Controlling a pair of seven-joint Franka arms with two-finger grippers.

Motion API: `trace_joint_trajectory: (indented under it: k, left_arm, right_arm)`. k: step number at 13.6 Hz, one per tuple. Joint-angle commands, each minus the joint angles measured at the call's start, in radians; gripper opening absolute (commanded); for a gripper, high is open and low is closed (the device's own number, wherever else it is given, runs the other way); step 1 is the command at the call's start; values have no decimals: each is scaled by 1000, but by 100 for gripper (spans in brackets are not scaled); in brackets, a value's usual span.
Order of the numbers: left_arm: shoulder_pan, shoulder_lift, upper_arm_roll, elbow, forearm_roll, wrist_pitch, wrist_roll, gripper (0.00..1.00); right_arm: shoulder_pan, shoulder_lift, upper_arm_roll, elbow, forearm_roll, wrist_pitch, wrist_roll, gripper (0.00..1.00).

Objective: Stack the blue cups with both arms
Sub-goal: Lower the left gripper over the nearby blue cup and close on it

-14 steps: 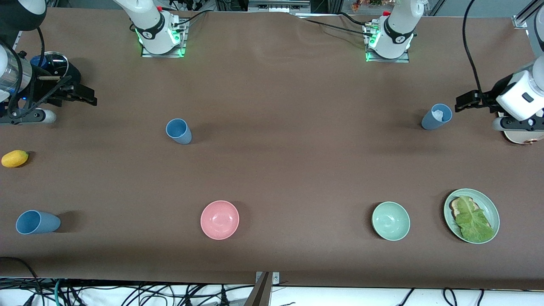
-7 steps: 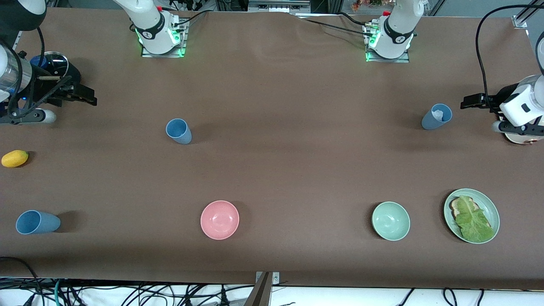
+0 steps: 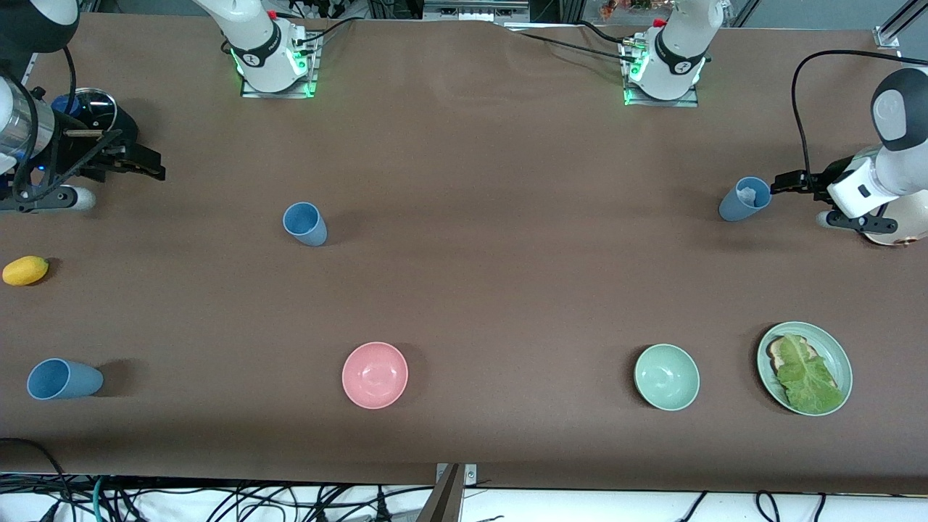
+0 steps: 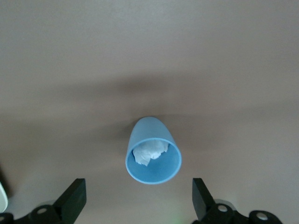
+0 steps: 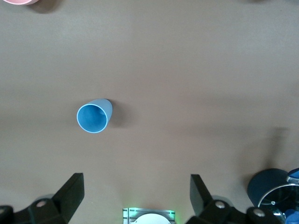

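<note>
No readable words, numbers, brand names or signs anywhere. Only small dark round marks on the two white arm bases (image 3: 255,56) (image 3: 680,65) at the top of the front view, too small to make out as letters. Nothing printed on the cups, bowls, plate or brown counter (image 3: 464,290) in any view.

Smooth plastic blue cups (image 3: 305,224) stand on a matt brown table cover (image 3: 493,275) with soft creases.
</note>
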Motion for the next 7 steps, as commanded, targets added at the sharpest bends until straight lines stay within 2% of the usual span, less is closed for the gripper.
trace_joint_trajectory:
  k: [1,6,7]
  left_arm:
    - [36,-25,-11,-74,3,69,27,100]
    - [80,13,-13,-140,0,138,88,97]
    - [94,24,-15,-158,-3,179,114,92]
  right_arm:
    - [-5,10,1,26,0,-21,8,100]
    - [-6,10,1,24,0,-24,8,100]
    - [-6,10,1,24,0,-27,8,100]
